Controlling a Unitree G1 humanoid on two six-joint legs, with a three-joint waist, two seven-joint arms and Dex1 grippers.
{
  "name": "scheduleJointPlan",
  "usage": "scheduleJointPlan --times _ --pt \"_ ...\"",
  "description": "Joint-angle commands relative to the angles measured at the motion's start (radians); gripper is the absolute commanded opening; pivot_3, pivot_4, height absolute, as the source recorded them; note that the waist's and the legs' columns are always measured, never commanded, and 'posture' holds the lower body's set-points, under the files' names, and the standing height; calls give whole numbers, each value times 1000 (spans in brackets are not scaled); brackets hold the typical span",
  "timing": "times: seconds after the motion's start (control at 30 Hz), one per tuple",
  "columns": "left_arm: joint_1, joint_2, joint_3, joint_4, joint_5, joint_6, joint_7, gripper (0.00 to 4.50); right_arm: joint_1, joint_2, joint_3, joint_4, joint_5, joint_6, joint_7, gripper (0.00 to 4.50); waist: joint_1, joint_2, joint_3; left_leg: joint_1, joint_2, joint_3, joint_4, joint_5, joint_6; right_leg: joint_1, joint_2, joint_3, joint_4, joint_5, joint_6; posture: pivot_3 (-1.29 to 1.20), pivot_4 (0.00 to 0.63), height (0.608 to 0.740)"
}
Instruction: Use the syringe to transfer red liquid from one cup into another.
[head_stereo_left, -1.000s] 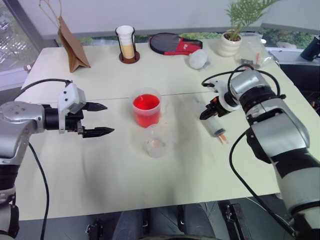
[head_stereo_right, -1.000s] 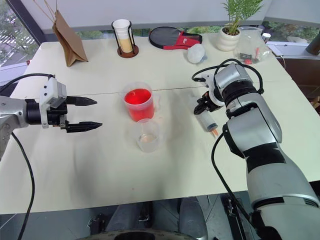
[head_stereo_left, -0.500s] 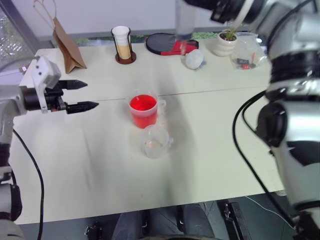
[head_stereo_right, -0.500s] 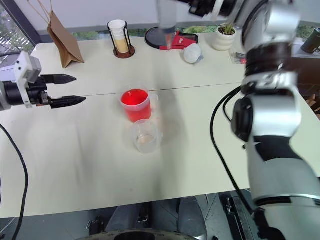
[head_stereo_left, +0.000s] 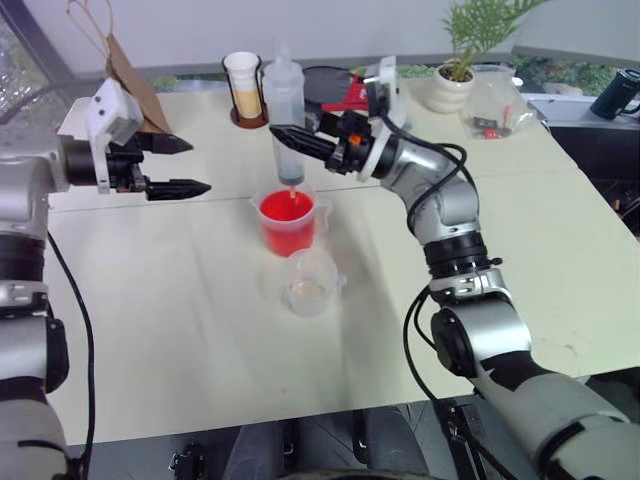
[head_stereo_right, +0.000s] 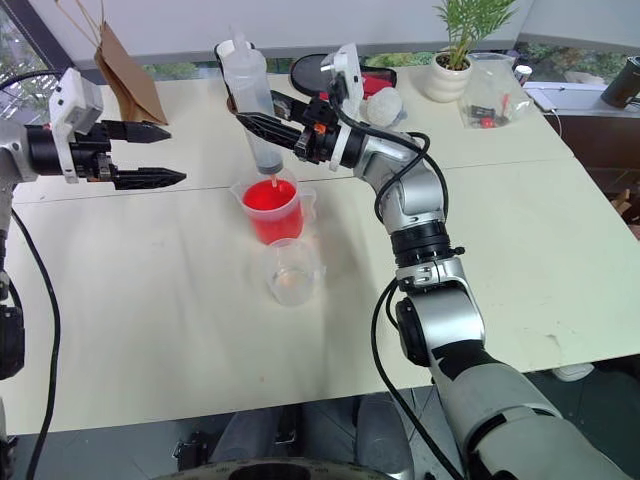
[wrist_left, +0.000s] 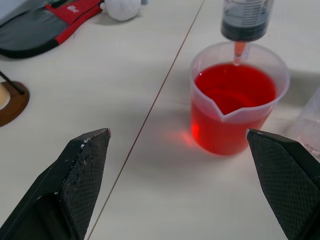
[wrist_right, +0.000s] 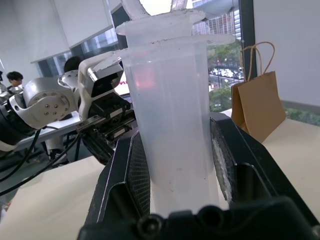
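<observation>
My right gripper (head_stereo_left: 285, 135) is shut on the barrel of the syringe (head_stereo_left: 283, 105) and holds it upright with the plunger on top. The orange-red tip (wrist_left: 240, 50) points down inside the rim of the larger clear cup (head_stereo_left: 288, 225), just above the red liquid (wrist_left: 235, 92); I cannot tell whether it touches. The smaller clear cup (head_stereo_left: 311, 283) stands right in front of it, with only a faint film at the bottom. My left gripper (head_stereo_left: 198, 166) hovers open to the left of the cups, fingers pointing toward them. The right wrist view has the barrel (wrist_right: 172, 125) clamped between both pads.
Along the table's far edge stand a brown paper bag (head_stereo_left: 135, 85), a paper cup in a black wire holder (head_stereo_left: 250, 88), a red-and-black paddle case (head_stereo_right: 375, 78), a white ball (head_stereo_right: 387, 106), a potted plant (head_stereo_left: 460, 85) and a clear bag (head_stereo_left: 497, 110).
The right arm lifted the syringe off the table at the right, swung it high and brought it upright over the red cup. The left gripper rose and moved farther back, still open.
</observation>
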Motion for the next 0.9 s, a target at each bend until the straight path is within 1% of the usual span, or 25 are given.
scheduleJointPlan --times 0.03,0.1,0.2,0.3,0.63,0.8,0.83,0.9 --pt "-122 -31 57 -20 -60 45 4 4500 13 20 30 14 -21 -62 2 1370 2 0 0 0 0 0 0 0 0 0 0 0 0 0 0 0 150 740" --pt "-190 -63 65 -11 -84 70 -11 4500 15 24 41 54 -36 -91 5 1370 3 -1 0 -1 0 -1 2 0 0 1 0 0 0 0 0 0 150 740" --pt "-249 -109 40 8 -58 28 -10 4500 9 28 46 109 -44 -123 5 1370 0 -1 0 -1 -1 -1 4 0 0 1 0 0 0 0 0 0 150 740" --pt "-295 -160 39 76 -31 -47 18 4500 6 35 50 128 -45 -138 7 1370 -1 -1 0 -1 0 -1 4 0 0 1 0 0 1 0 0 0 150 740" --pt "-363 -252 54 279 22 -212 63 4500 22 48 59 95 -42 -129 7 1370 1 -1 0 -1 0 -2 6 0 0 1 1 0 2 0 0 0 150 740" --pt "-390 -293 66 357 27 -262 73 4500 33 55 68 77 -41 -120 7 1370 2 -1 0 -3 0 -2 8 0 0 1 1 0 2 0 0 0 150 740" --pt "-391 -300 66 367 29 -272 74 4248 34 57 69 77 -42 -121 5 1370 1 -1 0 -3 0 -2 8 0 0 1 1 0 2 0 0 0 150 740" --pt "-390 -310 66 379 30 -284 69 3583 36 60 72 82 -45 -126 3 1370 1 -1 0 -3 0 -2 8 0 0 1 1 0 2 0 0 0 150 740"
